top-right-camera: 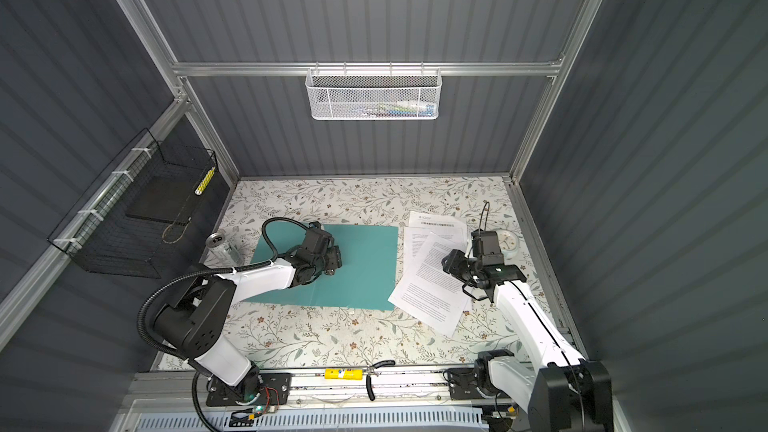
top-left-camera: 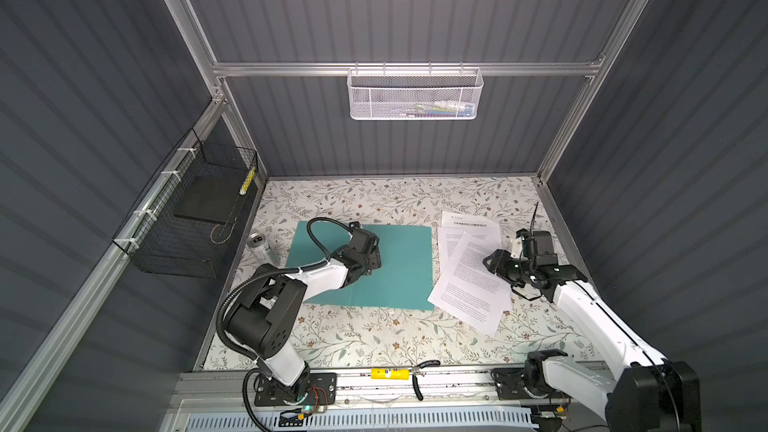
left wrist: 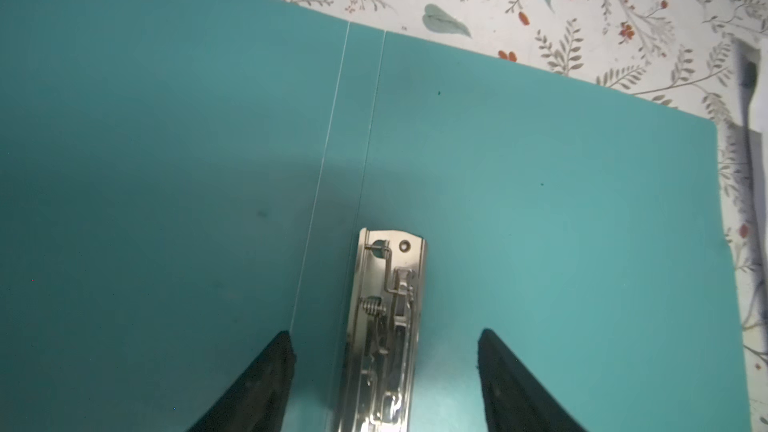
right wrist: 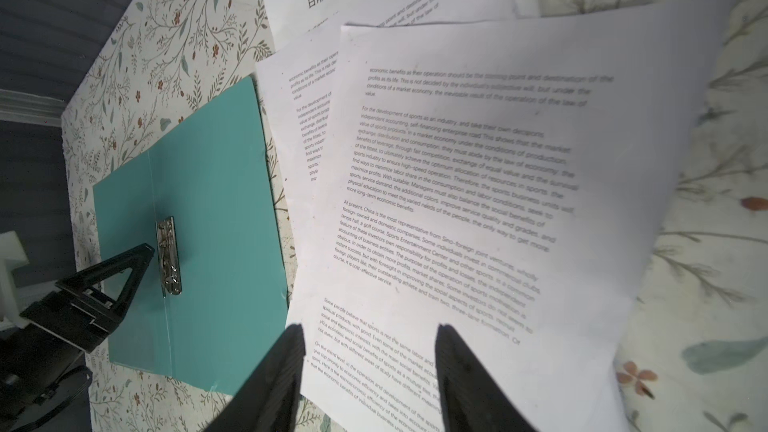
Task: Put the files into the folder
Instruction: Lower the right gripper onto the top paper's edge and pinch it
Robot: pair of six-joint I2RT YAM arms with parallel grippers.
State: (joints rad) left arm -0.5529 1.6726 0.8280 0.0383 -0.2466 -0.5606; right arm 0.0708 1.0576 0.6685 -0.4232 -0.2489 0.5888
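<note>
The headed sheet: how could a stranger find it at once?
On the floral table, right of the teal folder, white sheets overlap. The headed sheet lies farthest back, partly covered. Only it bears a logo and a title line.

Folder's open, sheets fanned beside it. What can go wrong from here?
1. The files lie fanned at different angles; the right gripper, open above them, may lift only the top sheet.
2. The left gripper straddles the metal clip; a slip could shift the thin folder.
3. The can stands near the left arm; a swing might topple it.
</note>
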